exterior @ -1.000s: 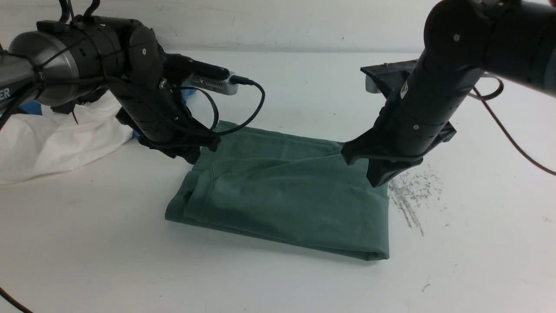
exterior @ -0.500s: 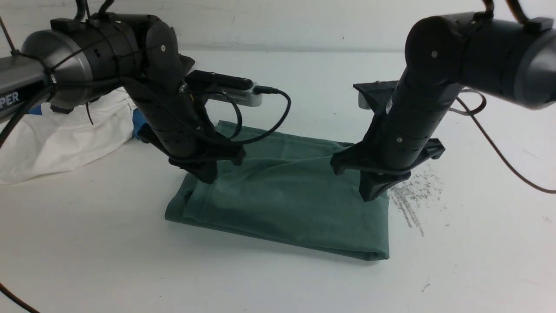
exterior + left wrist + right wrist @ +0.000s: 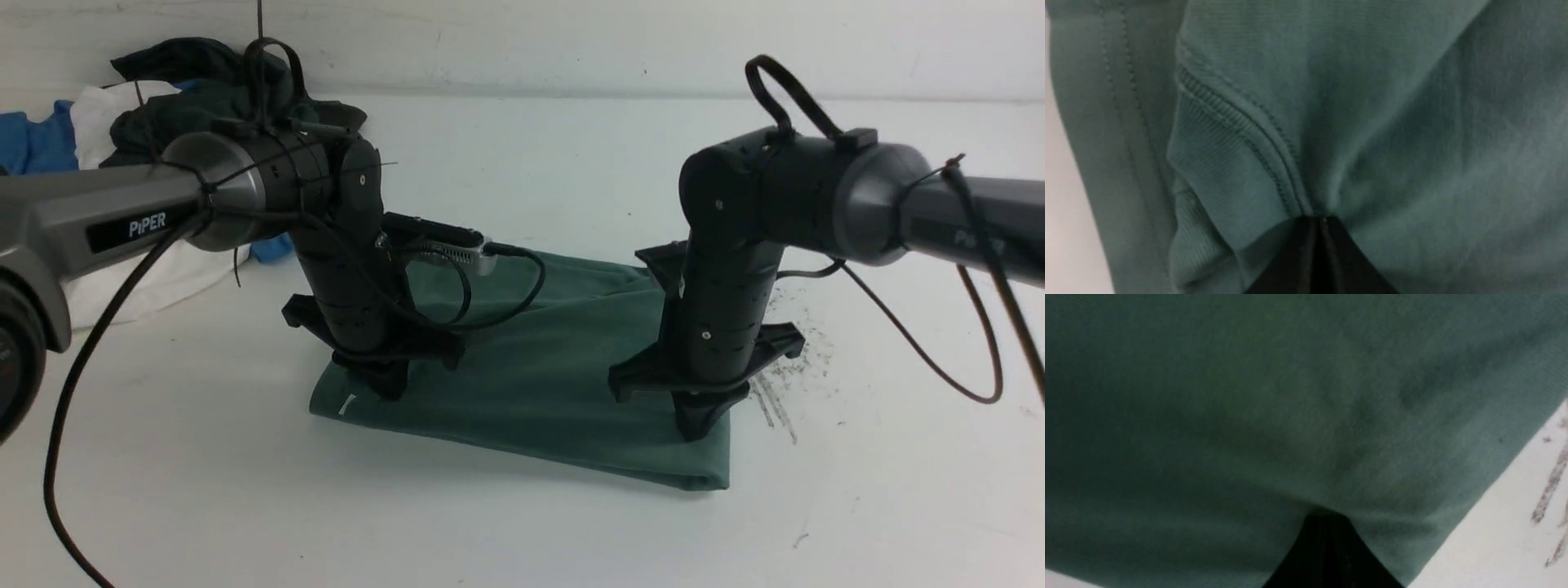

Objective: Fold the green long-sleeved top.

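The green long-sleeved top (image 3: pixel 539 384) lies folded into a flat rectangle in the middle of the white table (image 3: pixel 522 531). A small white label (image 3: pixel 348 404) shows at its near left corner. My left gripper (image 3: pixel 390 388) points straight down on the top's left part, shut, its tips pressing into the cloth. In the left wrist view the shut gripper (image 3: pixel 1321 220) meets puckered fabric (image 3: pixel 1412 122) beside a ribbed hem (image 3: pixel 1216 163). My right gripper (image 3: pixel 698 429) stands shut on the top's near right part. The right wrist view shows its tips (image 3: pixel 1327 517) against smooth green cloth (image 3: pixel 1249 396).
A pile of other garments sits at the back left: a white one (image 3: pixel 122 269), a blue one (image 3: pixel 37 143) and a dark one (image 3: pixel 196 90). Grey scuff marks (image 3: pixel 775 384) streak the table just right of the top.
Both arms have swung toward the near side and come down, their tips moving across the top from its far edge to its near part. The white label now shows.
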Controlling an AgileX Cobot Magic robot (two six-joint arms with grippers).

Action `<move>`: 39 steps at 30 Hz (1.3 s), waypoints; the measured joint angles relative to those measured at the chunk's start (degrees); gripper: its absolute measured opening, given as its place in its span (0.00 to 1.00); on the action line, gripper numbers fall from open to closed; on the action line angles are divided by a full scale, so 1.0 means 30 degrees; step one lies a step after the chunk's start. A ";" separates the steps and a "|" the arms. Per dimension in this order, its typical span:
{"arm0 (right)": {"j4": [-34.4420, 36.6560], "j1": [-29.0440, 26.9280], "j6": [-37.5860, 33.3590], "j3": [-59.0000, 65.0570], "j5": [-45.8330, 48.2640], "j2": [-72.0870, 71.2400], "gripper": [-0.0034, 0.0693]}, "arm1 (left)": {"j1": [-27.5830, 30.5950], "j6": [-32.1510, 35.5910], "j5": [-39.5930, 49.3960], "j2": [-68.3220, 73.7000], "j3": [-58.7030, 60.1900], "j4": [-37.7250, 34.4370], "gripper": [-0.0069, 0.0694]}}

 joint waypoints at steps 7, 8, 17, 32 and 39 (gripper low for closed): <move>-0.0705 0.0000 0.0000 0.0000 -0.0062 0.0279 0.03 | 0.0049 -0.0426 -0.0023 -0.1133 -0.0006 0.1460 0.09; -0.0804 0.0000 0.0000 0.0000 -0.0062 0.0279 0.03 | 0.0060 -0.0475 -0.0028 -0.1609 -0.0006 0.1548 0.09; -0.0898 0.0881 0.0005 0.0000 -0.0199 -0.0784 0.03 | 0.0251 -0.0541 0.1451 -0.6498 -0.0006 0.2257 0.09; 0.0148 0.1720 -0.1226 -0.0647 -0.1691 0.0797 0.03 | 0.2015 -0.1479 0.2871 -1.3870 0.5982 0.2730 0.09; -0.0949 0.1720 -0.1359 -0.0536 -0.1046 0.0797 0.03 | 0.2077 -0.2266 0.2040 -1.6322 0.8204 0.2690 0.09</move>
